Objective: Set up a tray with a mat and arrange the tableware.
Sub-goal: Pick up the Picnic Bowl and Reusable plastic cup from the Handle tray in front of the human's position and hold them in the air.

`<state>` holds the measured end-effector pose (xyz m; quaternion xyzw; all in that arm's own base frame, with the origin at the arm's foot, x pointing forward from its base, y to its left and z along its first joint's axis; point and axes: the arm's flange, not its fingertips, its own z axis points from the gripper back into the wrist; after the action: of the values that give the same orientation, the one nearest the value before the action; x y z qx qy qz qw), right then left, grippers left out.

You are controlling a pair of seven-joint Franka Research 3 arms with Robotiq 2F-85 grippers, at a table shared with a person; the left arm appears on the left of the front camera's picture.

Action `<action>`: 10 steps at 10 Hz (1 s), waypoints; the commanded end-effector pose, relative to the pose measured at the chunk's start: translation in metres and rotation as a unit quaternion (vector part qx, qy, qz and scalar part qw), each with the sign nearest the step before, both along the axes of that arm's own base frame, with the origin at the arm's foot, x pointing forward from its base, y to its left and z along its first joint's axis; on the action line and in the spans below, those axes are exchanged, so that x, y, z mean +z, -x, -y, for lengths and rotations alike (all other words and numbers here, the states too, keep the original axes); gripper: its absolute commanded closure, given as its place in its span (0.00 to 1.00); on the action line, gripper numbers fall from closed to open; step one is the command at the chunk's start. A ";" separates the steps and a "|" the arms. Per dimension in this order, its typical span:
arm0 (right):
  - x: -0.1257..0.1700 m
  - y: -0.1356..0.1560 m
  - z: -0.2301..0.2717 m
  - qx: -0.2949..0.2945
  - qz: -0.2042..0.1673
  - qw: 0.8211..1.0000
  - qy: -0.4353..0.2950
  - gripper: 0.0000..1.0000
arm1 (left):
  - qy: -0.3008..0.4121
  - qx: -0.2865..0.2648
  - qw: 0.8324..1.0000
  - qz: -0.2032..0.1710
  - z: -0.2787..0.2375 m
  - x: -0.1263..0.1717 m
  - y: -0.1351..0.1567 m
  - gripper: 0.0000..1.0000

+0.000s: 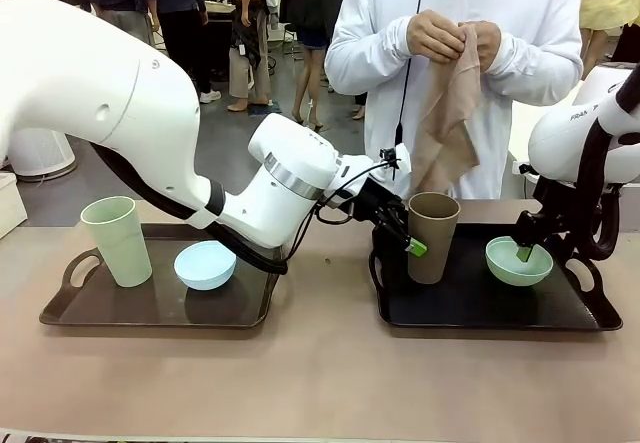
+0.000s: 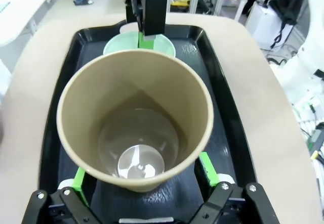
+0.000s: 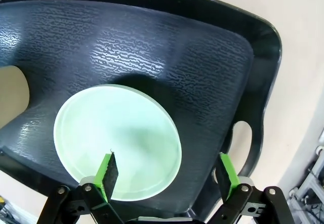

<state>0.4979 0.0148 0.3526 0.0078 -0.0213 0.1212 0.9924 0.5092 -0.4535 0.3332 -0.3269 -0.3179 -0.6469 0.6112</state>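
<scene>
On the black tray (image 1: 480,325), the upright brown cup (image 2: 134,133) was straddled low by the left gripper (image 2: 142,172); contact could not be told. The right gripper (image 3: 167,176) was spread across the rim of the mint bowl (image 3: 116,138).

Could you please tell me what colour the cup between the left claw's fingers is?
Brown; the cup shows best in the left wrist view.

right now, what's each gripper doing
left gripper: around the brown cup, grip cannot be told
right gripper: open, one finger inside the mint bowl
person's hands: holding a beige cloth
</scene>
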 end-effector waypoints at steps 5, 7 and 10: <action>-0.012 -0.012 -0.009 0.013 0.011 0.999 -0.036 0.07 | 0.018 -0.027 0.999 0.005 0.023 -0.033 -0.013 0.00; -0.011 -0.013 -0.008 0.018 0.011 0.999 -0.037 0.65 | 0.044 -0.028 0.999 0.011 0.020 -0.032 -0.018 0.60; -0.012 -0.013 -0.006 0.020 0.004 0.999 -0.039 1.00 | 0.045 -0.029 0.999 0.003 0.021 -0.034 -0.017 1.00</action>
<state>0.5037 0.0232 0.3432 0.0329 -0.0294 0.1339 0.9900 0.5284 -0.4775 0.3022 -0.3462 -0.3228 -0.6532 0.5910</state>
